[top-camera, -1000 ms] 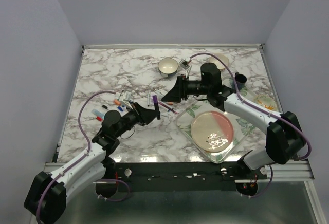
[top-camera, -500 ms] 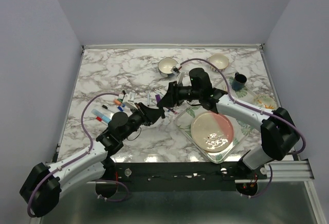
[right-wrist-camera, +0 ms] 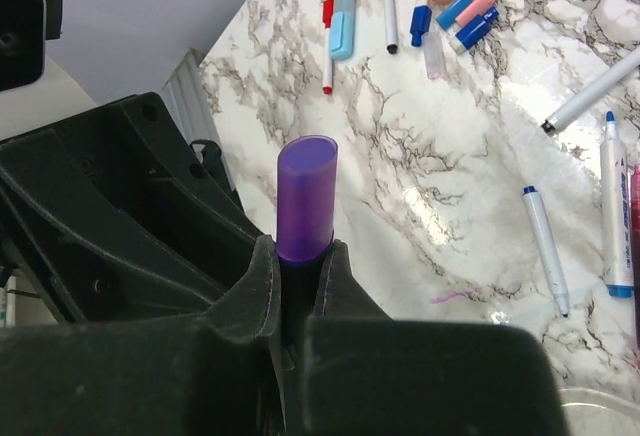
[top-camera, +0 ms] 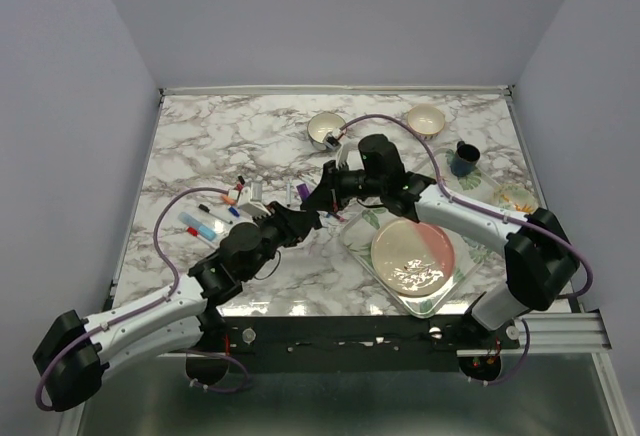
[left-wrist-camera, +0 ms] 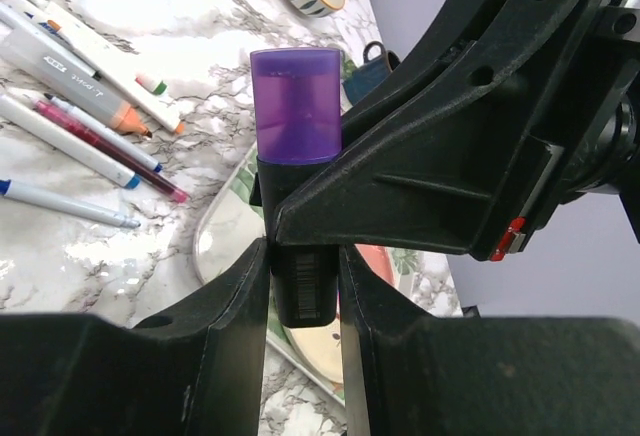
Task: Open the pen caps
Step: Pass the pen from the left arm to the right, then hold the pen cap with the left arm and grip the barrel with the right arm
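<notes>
Since a second ago the right gripper has swung in and its jaws have narrowed, meeting the left gripper over the marble table. From above, the purple cap stands where the two grippers meet. Left wrist view: the left fingers clamp the black barrel, with the cap upright above them. Right wrist view: the right fingers pinch at the cap's base, apparently on the cap itself; loose pens lie on the table beyond.

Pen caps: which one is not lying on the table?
The purple cap: it sits on the pen that the left claw and right claw grip in the air; the other caps lie on the table.
</notes>
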You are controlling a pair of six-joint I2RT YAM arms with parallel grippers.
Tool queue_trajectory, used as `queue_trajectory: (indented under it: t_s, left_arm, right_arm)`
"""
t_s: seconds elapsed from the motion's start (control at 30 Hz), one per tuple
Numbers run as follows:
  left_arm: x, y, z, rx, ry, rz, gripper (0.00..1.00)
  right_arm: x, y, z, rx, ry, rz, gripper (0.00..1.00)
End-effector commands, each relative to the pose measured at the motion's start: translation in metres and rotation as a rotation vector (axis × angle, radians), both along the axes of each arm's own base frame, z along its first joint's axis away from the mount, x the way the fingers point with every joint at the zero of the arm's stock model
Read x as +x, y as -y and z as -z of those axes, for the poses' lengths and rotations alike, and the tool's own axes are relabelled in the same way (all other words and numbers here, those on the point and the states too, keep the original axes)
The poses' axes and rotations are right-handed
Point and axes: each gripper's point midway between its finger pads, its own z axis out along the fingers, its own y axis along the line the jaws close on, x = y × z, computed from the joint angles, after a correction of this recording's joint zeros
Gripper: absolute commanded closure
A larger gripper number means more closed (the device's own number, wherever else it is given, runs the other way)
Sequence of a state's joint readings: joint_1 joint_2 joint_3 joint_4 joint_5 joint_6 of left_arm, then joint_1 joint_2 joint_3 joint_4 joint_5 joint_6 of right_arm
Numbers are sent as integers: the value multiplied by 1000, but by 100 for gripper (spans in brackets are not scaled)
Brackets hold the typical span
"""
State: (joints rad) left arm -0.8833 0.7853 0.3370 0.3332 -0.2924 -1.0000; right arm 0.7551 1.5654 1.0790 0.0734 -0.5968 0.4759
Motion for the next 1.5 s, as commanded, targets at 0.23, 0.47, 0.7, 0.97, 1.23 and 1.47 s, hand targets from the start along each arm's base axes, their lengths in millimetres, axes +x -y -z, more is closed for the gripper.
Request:
queue_trajectory:
  t_s: [0.23,0.47,0.7,0.97,1.23,1.47]
  left_arm:
    - [-6,-38,-40,-71,142,-107,24]
    - [5,-62,-33,-44,53,-256,21]
    - [4,-41,-50,-52,125,-164,29]
    - [-10,-28,-65,-108,227,-50,44]
    - [-4,-14,-53,-95,135,-33,49]
    - [-6,-10,-55,-116,153,-10,67]
  right_arm:
    - [-7,-5,-7,-45,118,-126,99]
    - [-35,-6,-10,-5,152,-355,99]
    - [-64,-2,-21,85,162,-545,99]
    - [-63,1,-26,111,136,-543,99]
    - [-52,2,-25,81,160,-479,99]
    - [-47,8,-26,120,80,-465,99]
